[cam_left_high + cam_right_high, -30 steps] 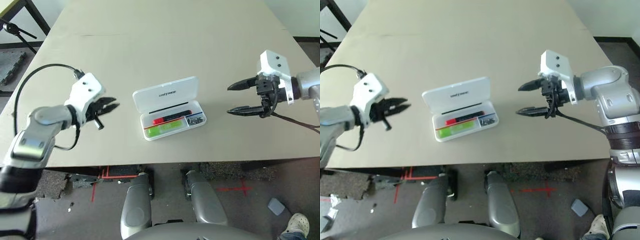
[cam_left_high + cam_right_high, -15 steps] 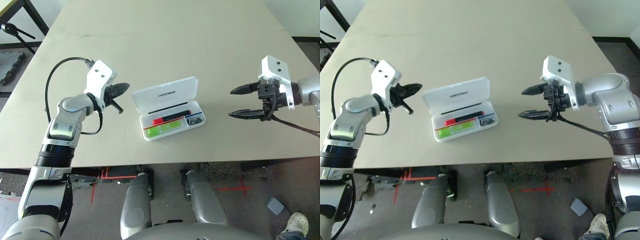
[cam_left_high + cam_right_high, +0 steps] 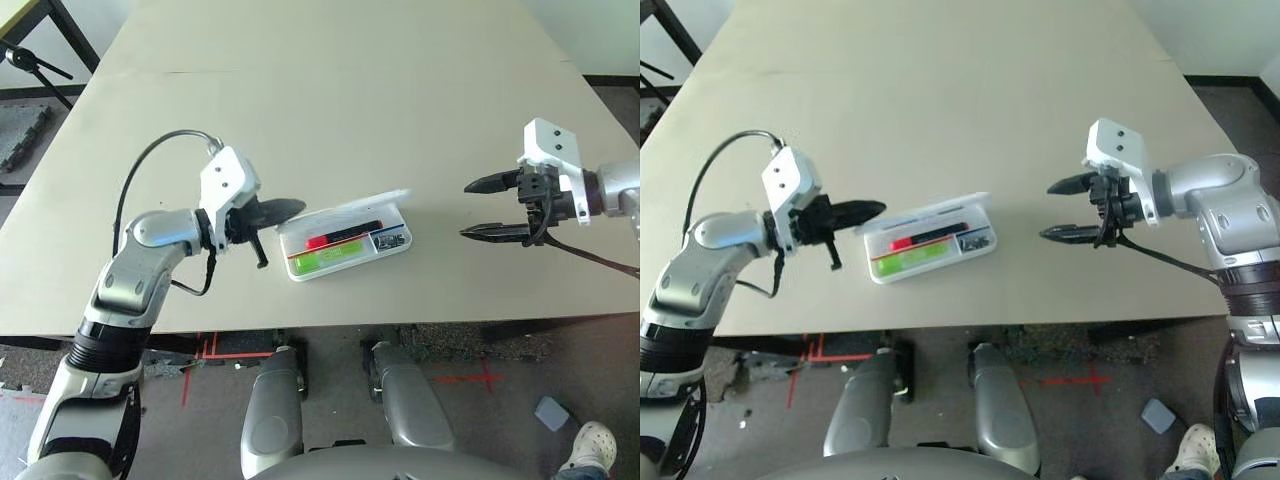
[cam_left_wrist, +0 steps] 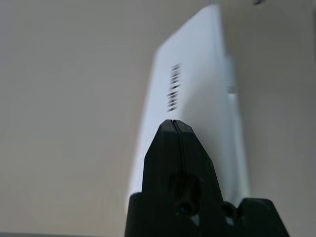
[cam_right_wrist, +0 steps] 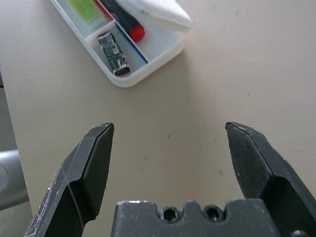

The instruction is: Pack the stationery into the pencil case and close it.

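Now the left gripper, its 2 fingers pressed together around nothing, is at the raised lid of the pencil case; the right gripper waits wide, empty. All 3 pieces, highlighter, marker and clip-like piece, lie inside; only closing remains.

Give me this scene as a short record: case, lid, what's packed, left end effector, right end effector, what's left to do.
case: white pencil case on the table
lid: half-raised, not closed
packed: green highlighter, red-and-black marker, small dark-and-silver piece in its own compartment
left end effector: shut, at the lid, holding nothing
right end effector: open, empty, off to the case's right
left to do: close the lid
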